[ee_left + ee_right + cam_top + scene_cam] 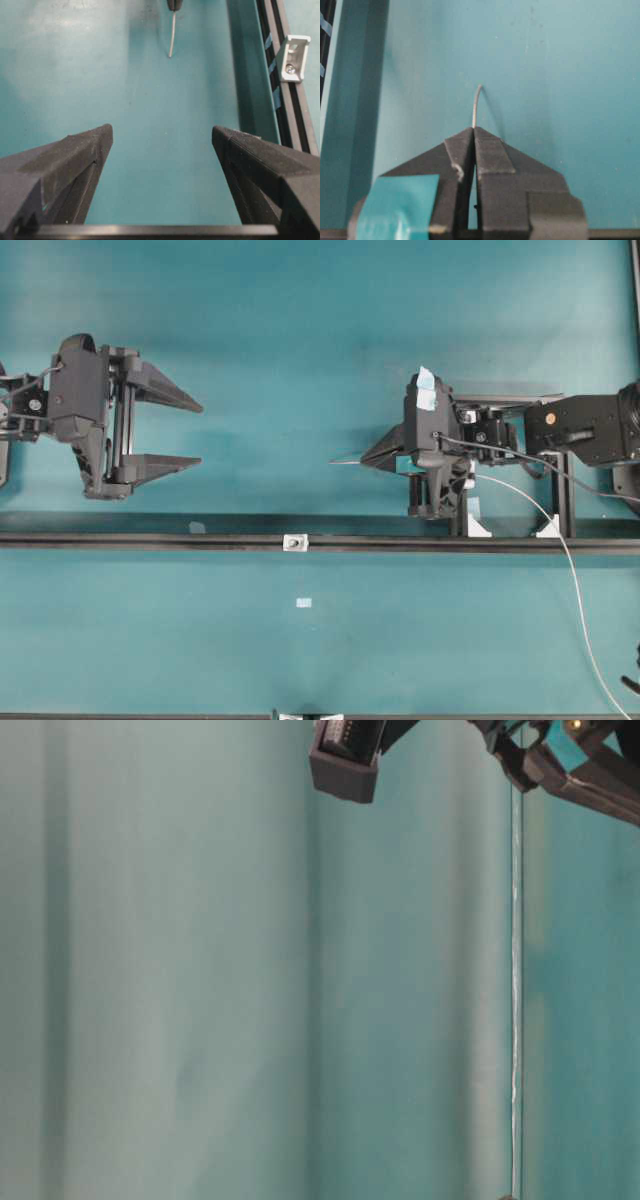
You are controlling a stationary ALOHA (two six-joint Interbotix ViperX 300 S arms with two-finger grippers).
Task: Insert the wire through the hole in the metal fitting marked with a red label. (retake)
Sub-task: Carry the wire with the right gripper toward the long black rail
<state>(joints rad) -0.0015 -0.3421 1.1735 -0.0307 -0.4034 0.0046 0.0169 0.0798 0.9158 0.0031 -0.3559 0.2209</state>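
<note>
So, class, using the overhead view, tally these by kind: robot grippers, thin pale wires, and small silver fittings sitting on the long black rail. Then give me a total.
Thin pale wire: 1
Grippers: 2 (left gripper, jaws open; right gripper, jaws shut on the wire)
Silver metal fitting: 1
Total: 4

A thin pale wire [570, 570] is lying pinched in the closed right hand [368, 457], its short tip sticking out level toward the left and its long tail curving away behind, while the small silver fitting [295, 542] is sitting on the black rail, well apart.
</note>
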